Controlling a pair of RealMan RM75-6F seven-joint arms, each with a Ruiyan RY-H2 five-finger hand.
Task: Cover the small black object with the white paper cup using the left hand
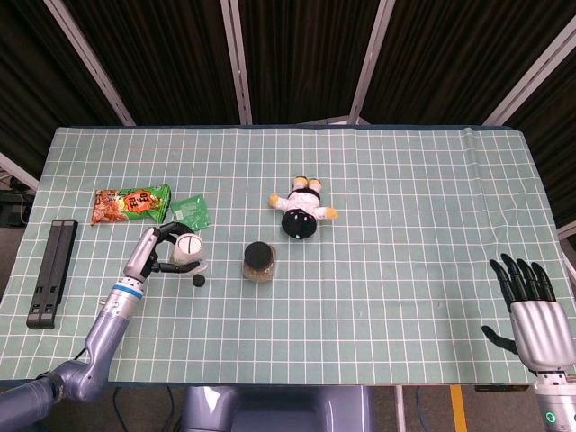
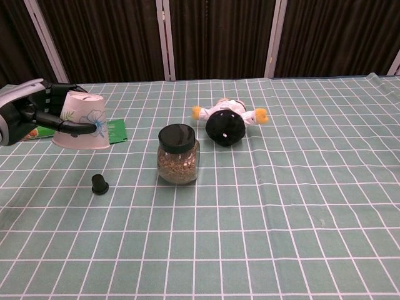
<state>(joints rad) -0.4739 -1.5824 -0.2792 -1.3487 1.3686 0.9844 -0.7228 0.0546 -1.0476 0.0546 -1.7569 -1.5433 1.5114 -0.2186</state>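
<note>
My left hand (image 1: 157, 249) (image 2: 31, 109) holds the white paper cup (image 1: 187, 248) (image 2: 81, 120) above the table, mouth down and slightly tilted. The cup hangs a little to the left of and behind the small black object (image 1: 199, 280) (image 2: 99, 184), which sits uncovered on the green checked cloth. My right hand (image 1: 534, 308) is open near the table's front right corner, fingers spread, holding nothing.
A glass jar with a black lid (image 1: 259, 261) (image 2: 178, 153) stands right of the black object. A plush doll (image 1: 303, 209) (image 2: 228, 122) lies behind it. A snack bag (image 1: 131, 203), a green packet (image 1: 191, 212) and a black bar (image 1: 52, 270) lie at the left.
</note>
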